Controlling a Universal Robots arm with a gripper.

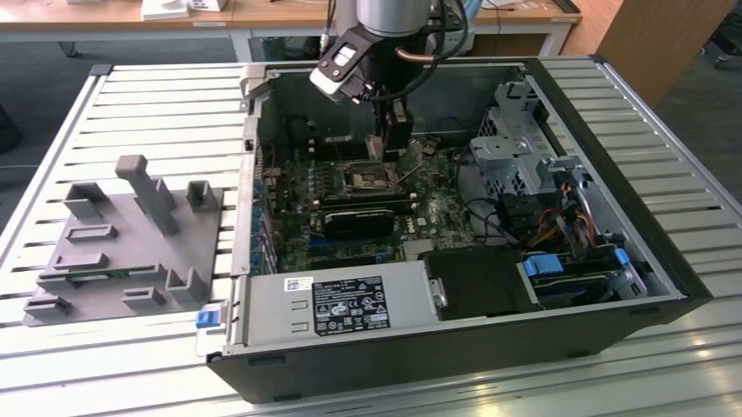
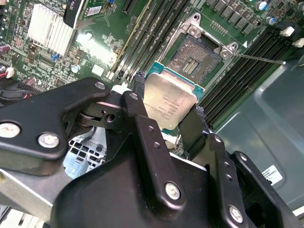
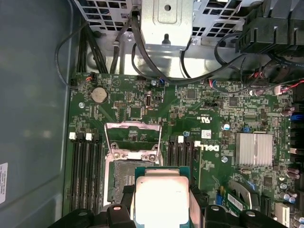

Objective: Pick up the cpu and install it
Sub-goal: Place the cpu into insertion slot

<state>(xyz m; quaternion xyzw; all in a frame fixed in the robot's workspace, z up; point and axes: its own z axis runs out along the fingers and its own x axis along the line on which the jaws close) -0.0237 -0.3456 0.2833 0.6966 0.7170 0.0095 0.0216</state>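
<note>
Slatted metal table holds open PC case; pincer clenched on cpu by mobo socket.

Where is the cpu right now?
In both wrist views the cpu sits clamped between the jaws of the gripper, hovering close by the open motherboard socket, not yet seated in it.

I'm running the arm in what looks like a robotics lab or workshop. A slatted metal bench carries an open PC case with its motherboard bared. A grey jig sits beside it, and wooden desks stand behind.
</note>
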